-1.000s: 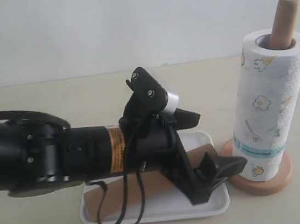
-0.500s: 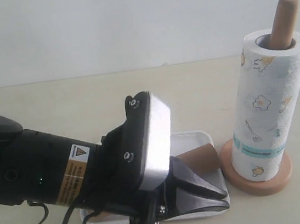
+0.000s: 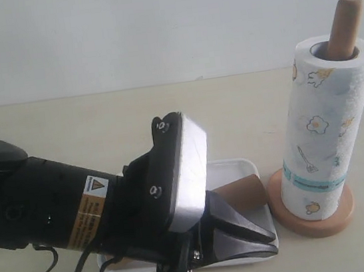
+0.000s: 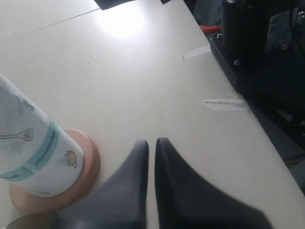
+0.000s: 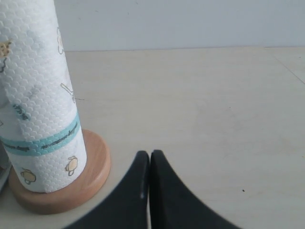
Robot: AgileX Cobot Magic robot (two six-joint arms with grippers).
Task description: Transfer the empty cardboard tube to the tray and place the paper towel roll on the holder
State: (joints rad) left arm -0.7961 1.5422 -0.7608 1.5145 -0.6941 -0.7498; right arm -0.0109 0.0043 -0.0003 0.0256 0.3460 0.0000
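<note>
1. The roll point(image 3: 330, 136) stands upright on the holder point(image 3: 344, 24), whose pole pokes out of its core.
2. The tube point(image 3: 242, 192) lies in the tray point(image 3: 241, 164) on the tabletop point(image 3: 86, 122), mostly hidden behind the left arm point(image 3: 57, 206).
3. The left gripper point(image 4: 151, 143) is pressed together and empty, near the holder's base.
4. The right gripper point(image 5: 149, 155) is pressed together and empty, beside the holder.

Hand point(image 4: 152, 142) apparently shut, near roll point(image 4: 28, 152) standing on holder point(image 4: 90, 163).

Bright even light, soft shadows, glare on tabletop point(image 4: 119, 24), near foreground blurred
</note>
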